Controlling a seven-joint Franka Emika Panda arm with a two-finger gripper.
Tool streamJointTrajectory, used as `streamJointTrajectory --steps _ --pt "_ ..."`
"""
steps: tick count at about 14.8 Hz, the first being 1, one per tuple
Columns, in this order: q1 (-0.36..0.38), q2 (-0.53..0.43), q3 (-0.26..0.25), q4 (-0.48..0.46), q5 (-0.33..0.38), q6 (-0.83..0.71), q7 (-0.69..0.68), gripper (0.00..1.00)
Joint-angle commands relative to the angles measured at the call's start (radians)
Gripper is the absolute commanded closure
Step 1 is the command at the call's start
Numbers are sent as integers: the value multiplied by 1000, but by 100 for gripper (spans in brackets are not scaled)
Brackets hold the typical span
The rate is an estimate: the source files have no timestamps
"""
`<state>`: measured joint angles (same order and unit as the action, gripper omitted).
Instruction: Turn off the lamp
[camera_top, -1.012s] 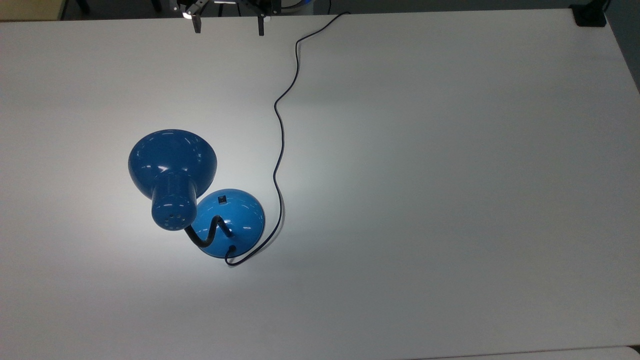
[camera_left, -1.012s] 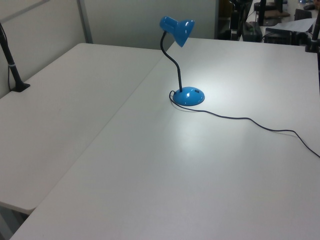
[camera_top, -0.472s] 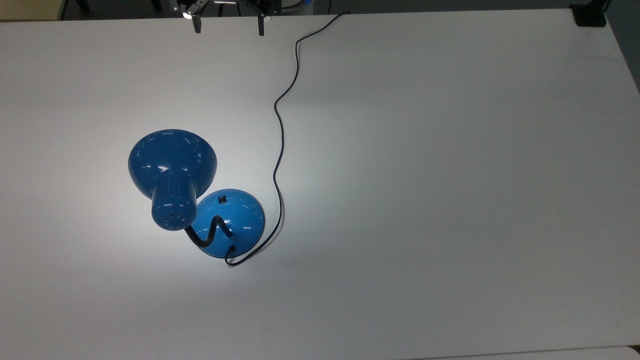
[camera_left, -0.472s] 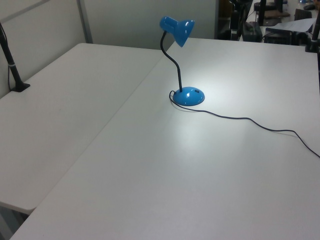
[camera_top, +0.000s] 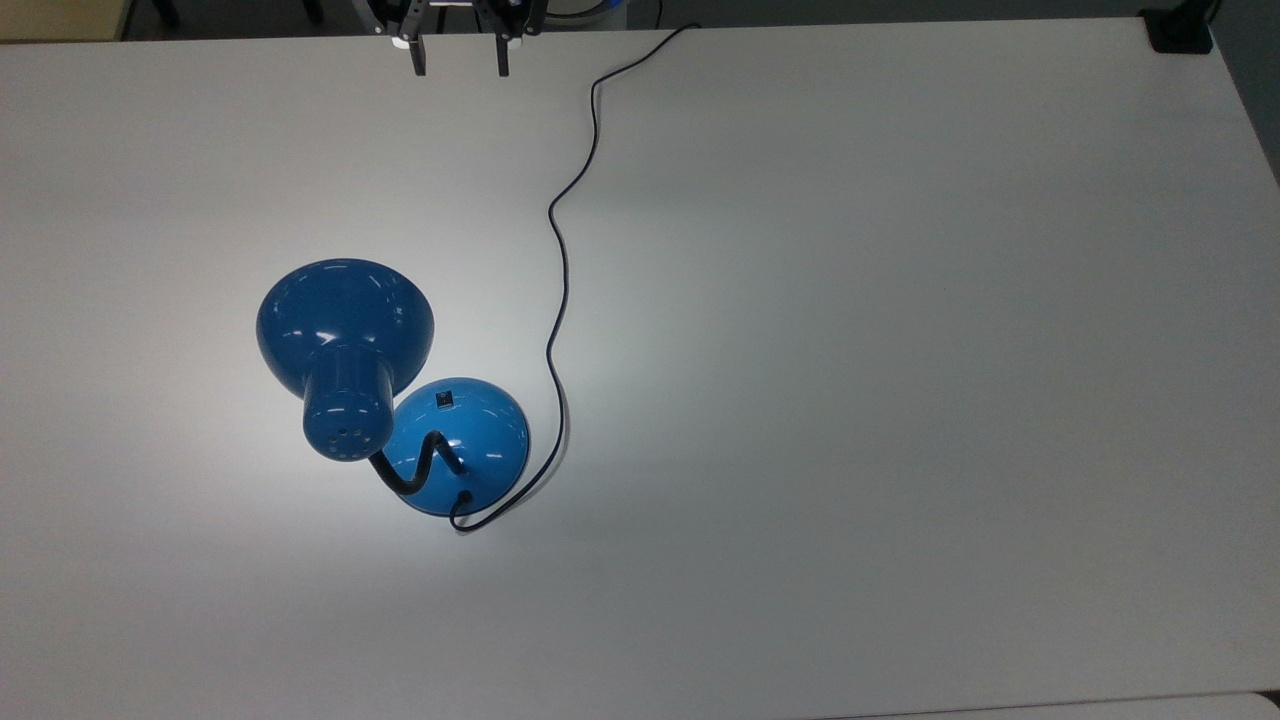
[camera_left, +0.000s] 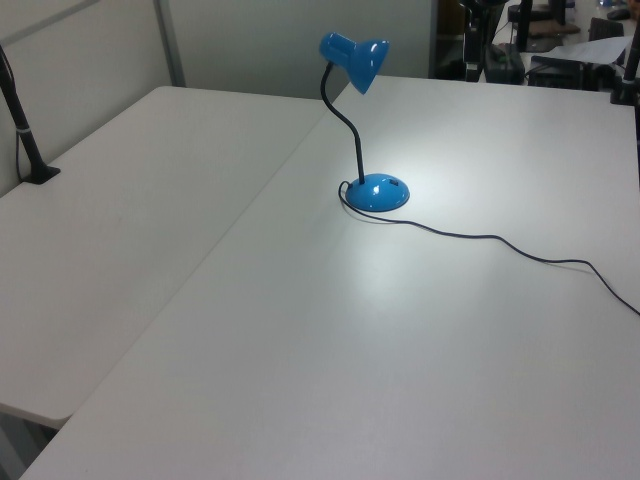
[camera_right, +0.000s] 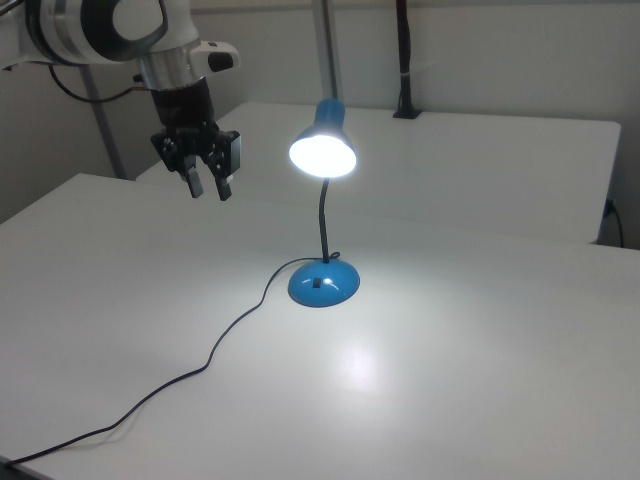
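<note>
Glossy blue desk lamp (camera_top: 395, 400) with flared bell shade stood on the white, matte worktop (camera_top: 850, 350), left of centre in the top view and well in from every edge. Bulb was lit: in the right view the mouth of the shade (camera_right: 323, 153) glowed white and threw a bright patch on the worktop just near of the base.

Round, domed blue base (camera_right: 324, 283) sat flat on the worktop. Small black switch (camera_top: 444, 400) on the dome, on the side toward the top view's far edge. Black gooseneck (camera_left: 345, 115) rose from the base and bent over, carrying the shade above and to the top view's left of the base.

Thin black cord (camera_top: 560, 290) left the base at its near side in the top view, looped round the base's right, then snaked over the worktop to the far edge. In the left view the cord (camera_left: 500, 243) ran off to the left view's right; in the right view it trailed toward the near left corner.

Robot's two-finger hand (camera_right: 208, 187) hung in the air at the right view's upper left, fingers pointing down and apart, nothing between them. In the top view the hand (camera_top: 460, 55) showed at the far edge of the worktop, well apart from the lamp, fingertips (camera_top: 419, 58) dark.

Black post (camera_left: 22, 125) on a small foot stood at the left view's left edge, on a second pale worktop (camera_left: 120, 200) beside the first.
</note>
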<state>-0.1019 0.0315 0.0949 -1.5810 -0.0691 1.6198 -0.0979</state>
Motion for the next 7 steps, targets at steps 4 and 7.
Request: streamJointTrajectory --steps 4,7 --pt "8 -9 -11 -4 0 -32 -37 92" --pt "7 -5 -11 -4 2 -29 -52 100"
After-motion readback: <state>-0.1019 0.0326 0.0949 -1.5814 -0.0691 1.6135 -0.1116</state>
